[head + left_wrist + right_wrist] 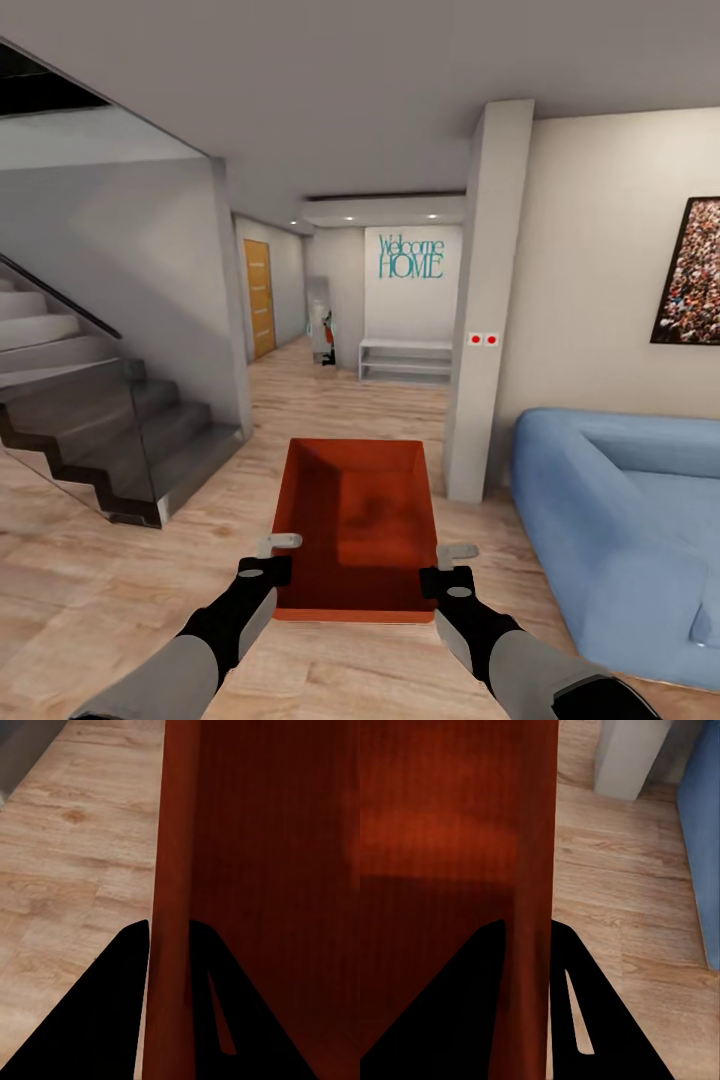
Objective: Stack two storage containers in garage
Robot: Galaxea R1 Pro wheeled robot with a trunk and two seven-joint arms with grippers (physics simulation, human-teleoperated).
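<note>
An orange-red open-topped storage container [355, 525] is held level in front of me above the light wood plank floor of the living room. My left gripper [276, 555] is shut on its left wall [171, 907], one finger on each side. My right gripper [447, 563] is shut on its right wall [534, 892] the same way. The box's inside is bare.
A blue sofa [625, 530] stands at the right. A white pillar [488, 310] rises just right of the box. Glass-railed stairs [90, 420] fill the left. A hallway ahead leads past an orange-brown door [258, 298] to a white bench [405, 360] under a "Welcome HOME" sign.
</note>
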